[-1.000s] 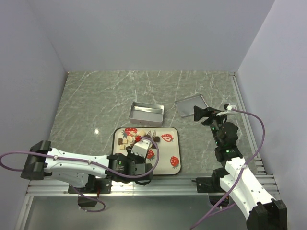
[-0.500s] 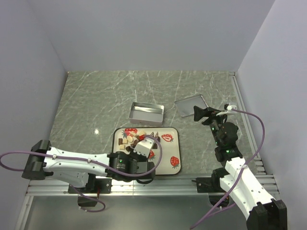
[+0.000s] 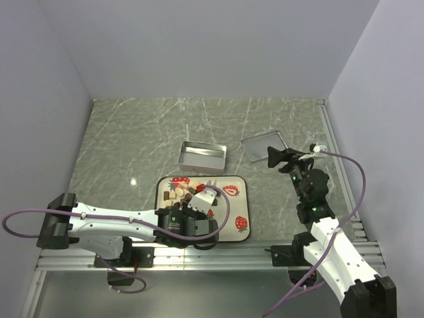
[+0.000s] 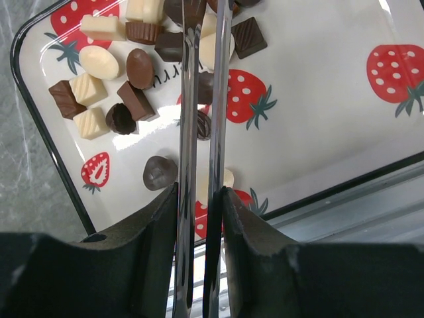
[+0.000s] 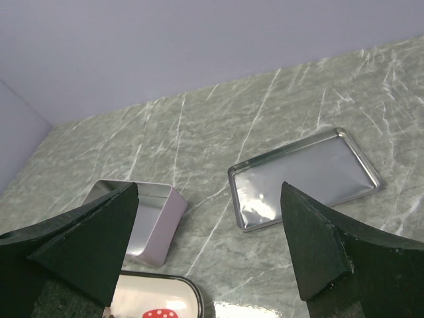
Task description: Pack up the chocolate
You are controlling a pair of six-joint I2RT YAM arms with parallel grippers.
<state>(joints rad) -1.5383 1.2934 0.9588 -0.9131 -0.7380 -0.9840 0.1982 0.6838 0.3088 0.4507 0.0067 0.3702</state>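
Note:
The chocolates (image 4: 132,73) are small dark, light brown and cream pieces. They lie in a loose cluster on the left part of the strawberry-print tray (image 4: 318,119), which also shows in the top view (image 3: 236,207). My left gripper (image 4: 199,199) is shut on metal tweezers (image 4: 187,132) and hovers over the tray (image 3: 202,199). The tweezer blades run up across the cluster, a little apart, to the frame's top edge. I cannot tell if the tips hold a piece. My right gripper (image 5: 205,252) is open and empty, raised at the right (image 3: 278,157).
An open, empty metal tin (image 3: 202,155) stands behind the tray and shows in the right wrist view (image 5: 132,222). Its flat lid (image 3: 264,145) lies to the right on the marble top (image 5: 305,179). Walls close in on three sides. A metal rail runs along the near edge.
My left arm has shifted slightly right over the tray, carrying the tweezers with it. The right arm has not moved.

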